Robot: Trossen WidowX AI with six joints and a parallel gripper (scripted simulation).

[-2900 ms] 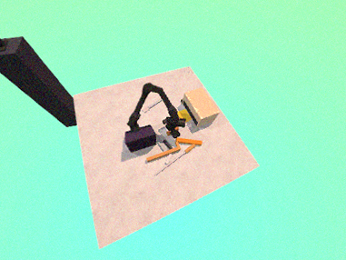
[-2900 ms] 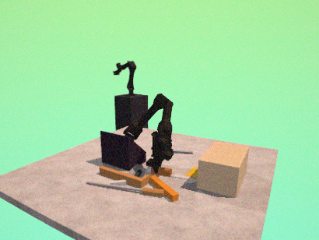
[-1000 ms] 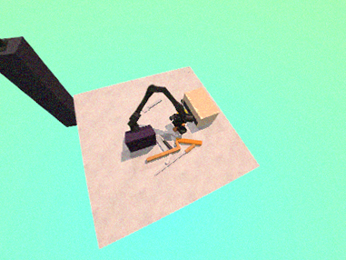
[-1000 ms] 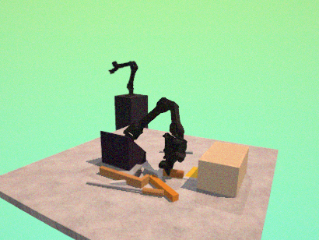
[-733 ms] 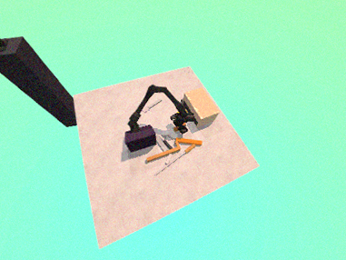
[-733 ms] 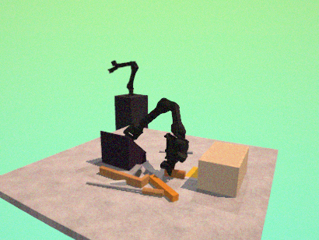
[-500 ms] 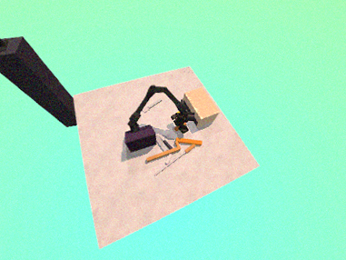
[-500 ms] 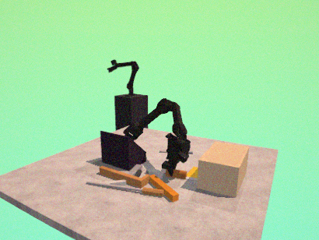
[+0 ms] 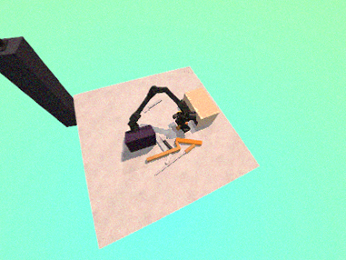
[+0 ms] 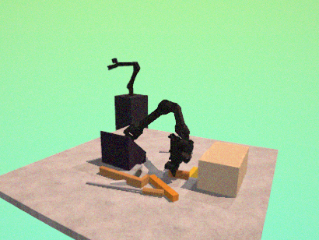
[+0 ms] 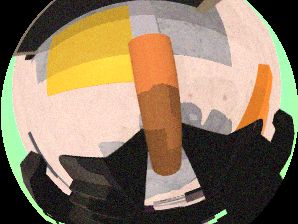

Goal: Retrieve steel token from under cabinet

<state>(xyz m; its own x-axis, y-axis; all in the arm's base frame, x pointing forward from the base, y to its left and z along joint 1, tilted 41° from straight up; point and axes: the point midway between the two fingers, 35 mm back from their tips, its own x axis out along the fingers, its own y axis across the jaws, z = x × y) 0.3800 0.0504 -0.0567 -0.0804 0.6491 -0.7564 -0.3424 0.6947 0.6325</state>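
Note:
My gripper is shut on an orange handle, low over the table in front of the cabinet. The handle's far end points toward the cabinet; any shaft or blade on it cannot be made out. The cabinet is a tan box, its front dark at the top of the wrist view. A yellow patch, seemingly the marked area, lies before it, left of the handle in the wrist view and partly shadowed. The steel token cannot be seen.
Orange bars lie to one side of the gripper. A thin grey rod with an orange grip lies beside them. Another thin rod lies on the arm's other side. The dark base block stands behind.

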